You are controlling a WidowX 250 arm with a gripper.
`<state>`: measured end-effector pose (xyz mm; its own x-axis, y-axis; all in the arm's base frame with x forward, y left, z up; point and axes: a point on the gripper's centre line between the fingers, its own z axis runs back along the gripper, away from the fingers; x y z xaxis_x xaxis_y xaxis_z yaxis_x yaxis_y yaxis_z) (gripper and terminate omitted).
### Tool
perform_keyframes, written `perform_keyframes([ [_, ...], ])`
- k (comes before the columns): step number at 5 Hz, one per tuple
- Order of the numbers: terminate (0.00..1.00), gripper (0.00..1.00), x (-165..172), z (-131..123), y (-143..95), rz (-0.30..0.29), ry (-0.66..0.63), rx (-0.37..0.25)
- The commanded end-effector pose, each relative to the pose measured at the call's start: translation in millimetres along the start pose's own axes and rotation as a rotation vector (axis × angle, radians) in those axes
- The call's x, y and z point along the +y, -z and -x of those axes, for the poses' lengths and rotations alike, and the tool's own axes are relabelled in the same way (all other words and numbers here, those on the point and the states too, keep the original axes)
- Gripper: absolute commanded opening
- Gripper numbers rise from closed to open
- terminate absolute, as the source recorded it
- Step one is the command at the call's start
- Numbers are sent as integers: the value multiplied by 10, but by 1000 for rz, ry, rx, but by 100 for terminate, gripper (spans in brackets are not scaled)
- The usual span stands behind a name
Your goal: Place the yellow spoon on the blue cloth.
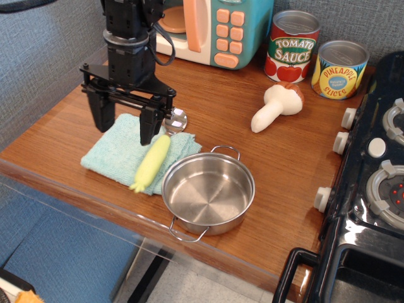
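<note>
One wooden worktop (252,164) carries the blue cloth (120,154); the yellow spoon (152,161) lies on its right part, beside the steel pot (208,192). The fingers (101,117) are spread, holding nothing. I would lift straight up, avoiding the handle.

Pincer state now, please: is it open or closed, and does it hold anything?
Pincer: open and holding nothing; the yellow spoon lies free on the blue cloth.

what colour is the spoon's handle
Pale yellow-green, seen in the observation.image view: the yellow spoon.
</note>
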<state>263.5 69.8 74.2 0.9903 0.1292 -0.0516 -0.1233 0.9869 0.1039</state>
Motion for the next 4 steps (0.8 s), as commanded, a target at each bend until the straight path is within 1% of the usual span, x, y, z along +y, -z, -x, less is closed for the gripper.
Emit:
perform_keyframes([
  [1,0,100,39,81,-162,4,-8,-55],
  [3,0,100,39,81,-162,4,-8,-55],
  [4,100,100,39,81,-162,4,-8,-55],
])
